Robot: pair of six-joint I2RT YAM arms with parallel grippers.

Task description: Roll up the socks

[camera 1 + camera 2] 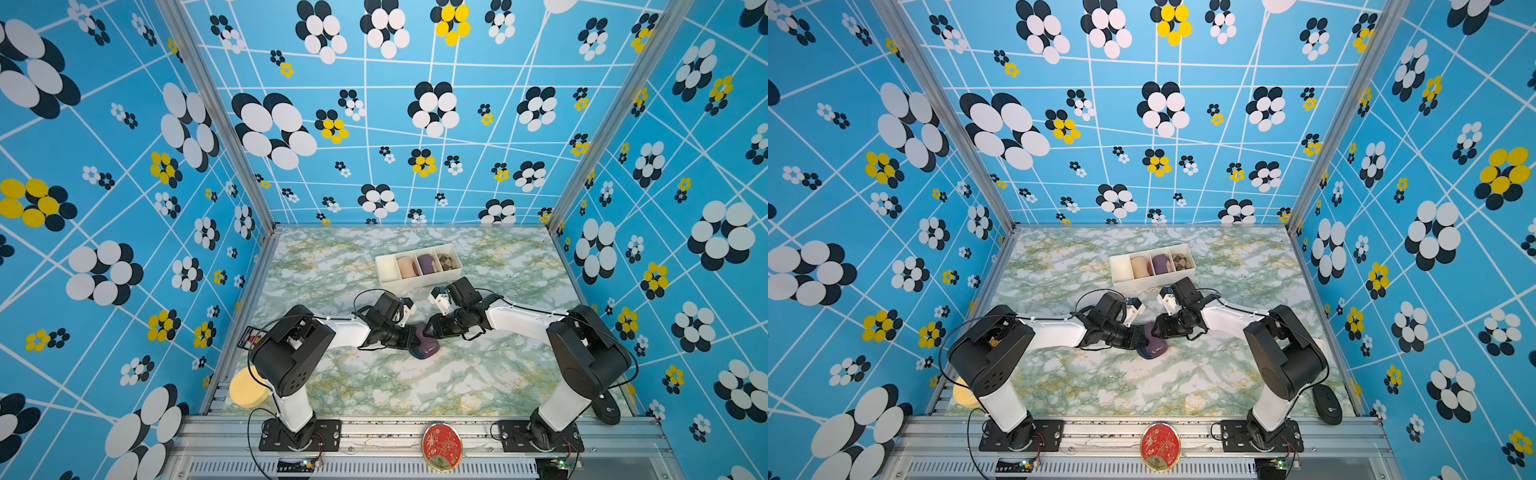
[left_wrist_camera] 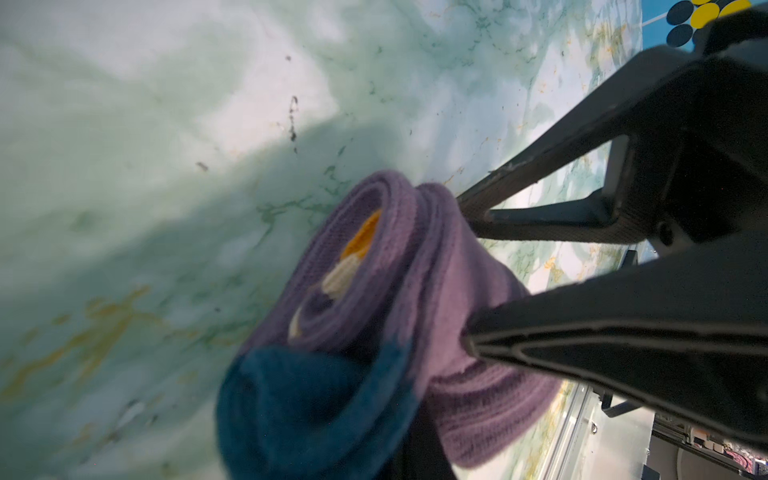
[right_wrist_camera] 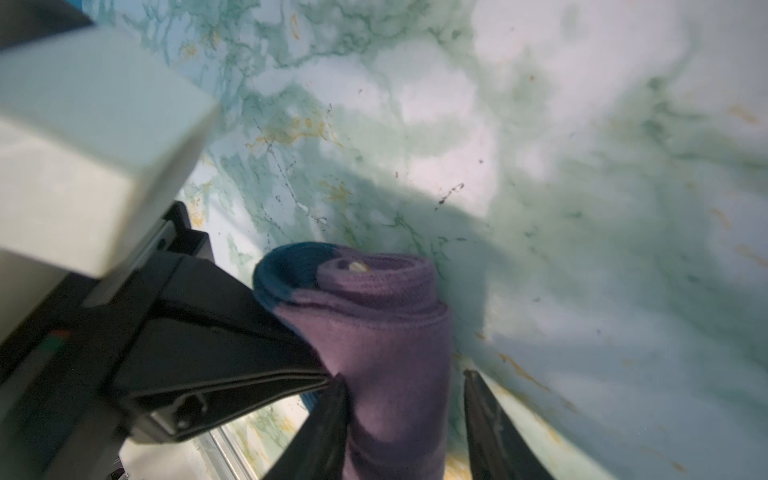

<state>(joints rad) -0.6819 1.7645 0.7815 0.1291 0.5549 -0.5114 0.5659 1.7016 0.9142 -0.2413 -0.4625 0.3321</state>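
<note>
Basically, teal-toed purple ribbed knit socks rolled tight, mid green-marble bench. Jaws of left gripper clenched on outer layer, probably so roll can't unwind; right gripper jaws parted, straddling roll.

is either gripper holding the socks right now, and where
The left gripper is shut on the socks, pinching the purple outer layer of the roll. The right gripper straddles the roll with jaws open, not gripping.
</note>
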